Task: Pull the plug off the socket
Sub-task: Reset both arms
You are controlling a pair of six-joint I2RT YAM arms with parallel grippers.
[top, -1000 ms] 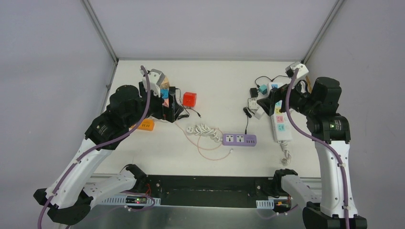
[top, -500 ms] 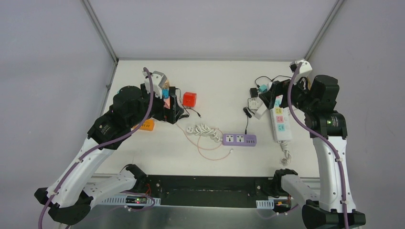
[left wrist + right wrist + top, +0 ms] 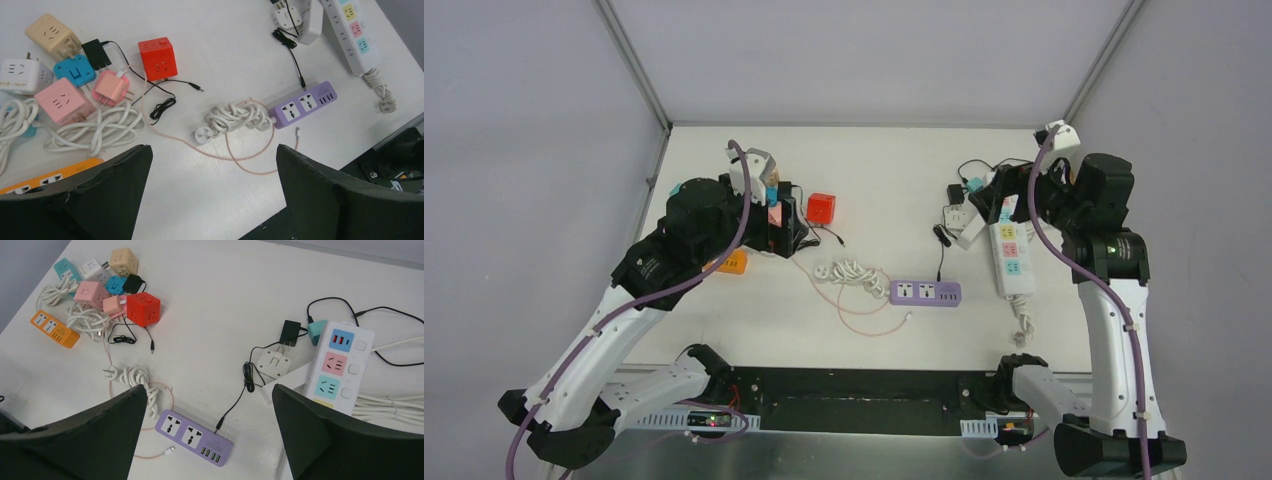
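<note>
Both hands released above worktop (image 3: 894,170): left hand (image 3: 214,147), right hand (image 3: 205,390). Right sits nearer plug (image 3: 290,332) in socket (image 3: 274,363). Best bet: pin socket, grip plug body, pull straight.

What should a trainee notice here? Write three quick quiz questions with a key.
1. True or false: the left gripper and the right gripper are both open and empty.
2. The power strip at mid-table is: A orange, B purple, C red.
3. Which arm is nearer the red cube socket?
Key: 1 true; 2 B; 3 the left arm.
</note>
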